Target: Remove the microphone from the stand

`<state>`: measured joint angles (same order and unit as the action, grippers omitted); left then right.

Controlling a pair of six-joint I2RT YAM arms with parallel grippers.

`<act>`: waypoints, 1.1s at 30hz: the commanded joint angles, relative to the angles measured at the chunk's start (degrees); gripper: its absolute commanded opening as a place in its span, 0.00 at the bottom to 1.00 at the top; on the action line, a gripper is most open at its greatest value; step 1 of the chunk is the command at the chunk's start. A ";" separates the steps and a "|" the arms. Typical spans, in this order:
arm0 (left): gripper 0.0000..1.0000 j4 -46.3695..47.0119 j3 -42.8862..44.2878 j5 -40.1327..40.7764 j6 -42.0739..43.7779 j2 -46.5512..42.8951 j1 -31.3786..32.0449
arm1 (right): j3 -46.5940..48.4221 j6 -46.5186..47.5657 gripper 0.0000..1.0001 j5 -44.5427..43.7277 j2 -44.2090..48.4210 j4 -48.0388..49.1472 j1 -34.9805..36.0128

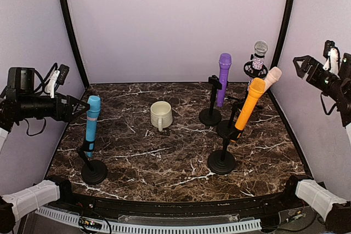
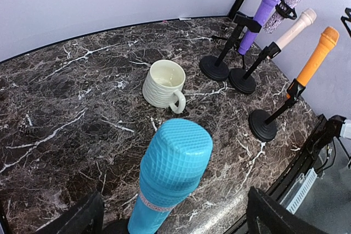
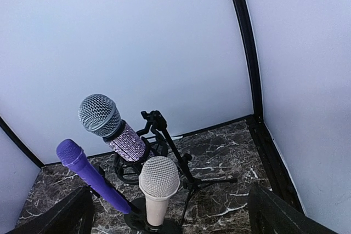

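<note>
blue microphone (image 2: 175, 163) stands at the left gripper's (image 1: 82, 109) spread fingertips, arm horizontal.

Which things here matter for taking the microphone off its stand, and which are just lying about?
Job, judging by the open left claw: blue microphone, its stand.
Lying about: mug, purple microphone, orange microphone, cream microphone, silver microphone.

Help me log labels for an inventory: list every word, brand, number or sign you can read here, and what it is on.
No text can be read in any view.
The pale band around the neck of the turquoise plastic microphone: possibly print, too blurred to read.
The cream ribbed ceramic mug: no markings visible.
</note>
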<state>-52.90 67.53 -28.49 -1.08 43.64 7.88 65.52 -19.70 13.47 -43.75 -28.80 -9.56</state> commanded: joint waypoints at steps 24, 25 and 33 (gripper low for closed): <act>0.52 11.74 -13.39 5.06 13.22 -0.20 7.23 | 4.15 6.21 0.98 10.82 -1.81 -1.08 -0.26; 0.52 12.11 -13.56 5.22 13.50 -0.34 7.28 | 3.96 6.25 0.98 10.83 -1.87 -0.89 -0.28; 0.43 12.63 -14.14 7.29 14.40 -0.36 8.17 | 3.05 5.96 0.99 11.42 -2.43 0.43 -0.26</act>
<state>-42.06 54.15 -22.28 11.70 43.64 15.33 69.10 -13.98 24.27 -46.15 -31.66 -9.56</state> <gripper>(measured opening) 0.477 0.986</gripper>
